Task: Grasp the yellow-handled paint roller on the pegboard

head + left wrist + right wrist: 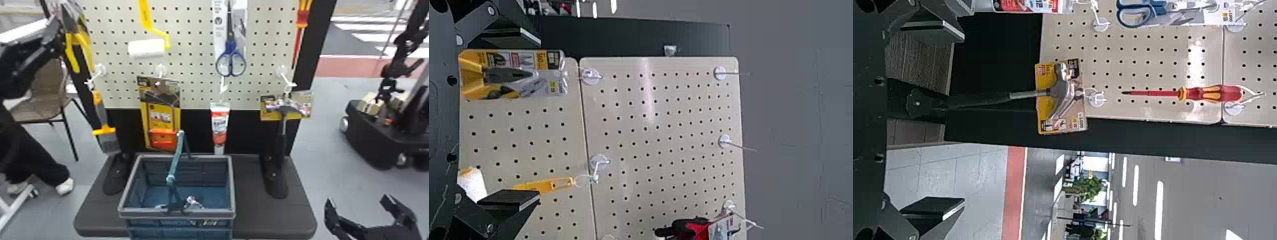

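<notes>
Dark desk [271, 217] on grey floor [335, 153] carrying a blue basket [231, 191] below the pegboard [191, 79], paint roller [146, 48] hanging upper left there, handle end cut off, left fingers [511, 199] and right fingers [928, 207] spread open, empty.

Straight out in front of the paint roller [146, 48] the air is open. To its right a strip of bare pegboard [191, 48] runs as far as the hanging scissors [230, 48]. To the roller's left it is tighter: the pliers pack [78, 44] hangs near, with the left tool [534, 117], fingers spread wide, just in front of it. Below the roller two white hooks [161, 70] jut out, then a saw pack [159, 111]. Lower still, the basket handle [175, 153] stands upright over the surface [271, 217].
</notes>
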